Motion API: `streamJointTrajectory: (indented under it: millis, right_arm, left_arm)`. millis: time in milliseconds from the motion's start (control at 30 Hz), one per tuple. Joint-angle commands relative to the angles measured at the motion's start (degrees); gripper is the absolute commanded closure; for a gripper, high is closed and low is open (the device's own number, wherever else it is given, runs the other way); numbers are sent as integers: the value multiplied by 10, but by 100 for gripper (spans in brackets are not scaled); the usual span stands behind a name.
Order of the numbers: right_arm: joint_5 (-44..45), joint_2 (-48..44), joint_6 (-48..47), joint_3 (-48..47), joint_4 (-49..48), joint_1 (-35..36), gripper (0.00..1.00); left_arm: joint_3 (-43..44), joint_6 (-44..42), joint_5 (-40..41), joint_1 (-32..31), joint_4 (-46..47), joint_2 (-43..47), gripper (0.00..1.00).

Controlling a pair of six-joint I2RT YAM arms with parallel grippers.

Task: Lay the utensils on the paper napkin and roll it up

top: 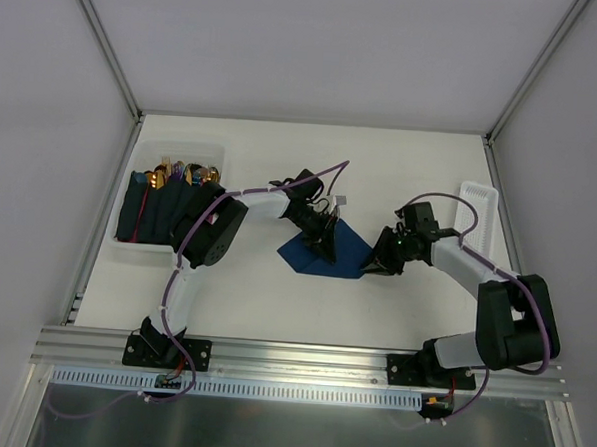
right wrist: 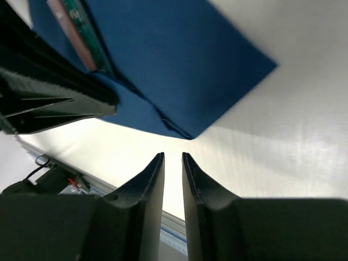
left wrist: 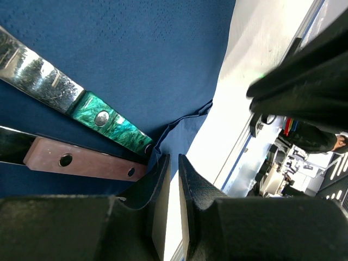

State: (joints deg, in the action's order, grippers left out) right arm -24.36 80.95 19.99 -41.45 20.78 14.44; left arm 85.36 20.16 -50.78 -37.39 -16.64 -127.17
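— Where is the paper napkin (top: 345, 252)?
— There is one, a dark blue sheet lying flat on the white table (top: 282, 163), about midway between the two arms. Along one edge a flap overlaps the rest, so there are two layers there.

— And the utensils?
— I can count two, both lying on the napkin, close together and slightly splayed. The green-handled utensil (left wrist: 109, 122) has a marbled grip with rivets and a shiny metal part. The brown-handled utensil (left wrist: 81, 163) has a pinkish-brown grip with two holes. Both handle ends point toward the left fingertips.

— What is the left gripper (left wrist: 173, 159) doing?
— It sits low over the napkin's edge, right beside those handle ends. Its two fingers stand almost together. Between them is a thin slit with pale table showing through and nothing in it. A raised crease of the napkin lies just against one fingertip.

— And the right gripper (right wrist: 173, 157)?
— It is over bare table, just short of one napkin corner. Its two fingers are slightly parted, with nothing between them.

— Anything further out?
— One pale bin (top: 182, 145) at the far left holds dark blue rolls (top: 154, 214) with gold and multicoloured heads. They are packed too tightly to count. One white slotted rack (top: 477, 208) stands at the table's right edge.
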Motion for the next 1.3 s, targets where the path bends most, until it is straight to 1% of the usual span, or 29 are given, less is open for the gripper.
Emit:
streamJointTrajectory:
  millis: [0,33,133,233,433,667,967,1200,1267]
  right_arm:
    - [-40,-27,59,21,-70,30,79]
    - [-44,-26,90,26,-102,37,82]
    - [-45,-16,136,49,-157,53,85]
    - [-42,-1,151,61,-189,66,87]
    - [-46,33,175,64,-239,76,87]
    - [-48,83,192,59,-276,85,88]
    - [-32,122,184,59,-260,94,91]
    - [-13,127,158,52,-219,95,91]
    - [-3,123,141,48,-193,96,91]
  left_arm:
    - [9,-7,26,6,2,-8,87]
    - [9,-7,25,6,2,-8,87]
    - [9,-7,26,6,2,-7,87]
    - [10,-7,25,6,2,-7,87]
    - [9,-7,26,6,2,-10,87]
    - [8,-9,27,6,3,-8,87]
    - [7,-9,28,6,2,-8,88]
    - [4,-7,29,10,2,-11,88]
    - [4,-7,28,11,3,-11,88]
